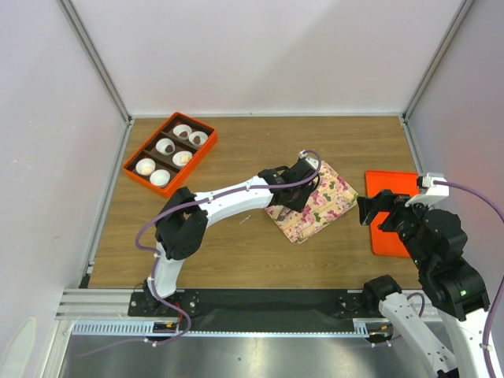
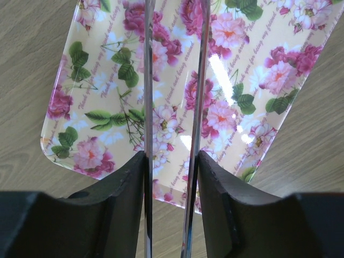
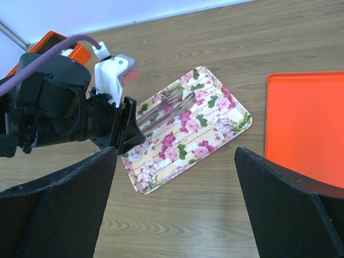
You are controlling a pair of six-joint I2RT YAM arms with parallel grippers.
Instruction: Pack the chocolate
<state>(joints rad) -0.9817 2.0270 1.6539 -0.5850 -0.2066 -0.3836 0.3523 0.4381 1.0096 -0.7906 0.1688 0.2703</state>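
At the far left of the bench I have the orange box with its white paper cups seated in the compartments. Faint dark marks in the two far cups may be chocolate, but they are too small for me to tell, and I find no piece for certain anywhere else. My left arm reaches across to the middle, where the left gripper is clamped on a pair of thin metal tongs, their blades hanging parallel and slightly apart over the flowered tray. That tray shows no chocolate that I can see. Further right, the right gripper hovers with its jaws wide apart and nothing between them, near a flat orange lid. I judge this to be the picking step, tool in hand but nothing caught yet. Next I need to find a piece, bring the tong tips down on either side of it, and squeeze gently.
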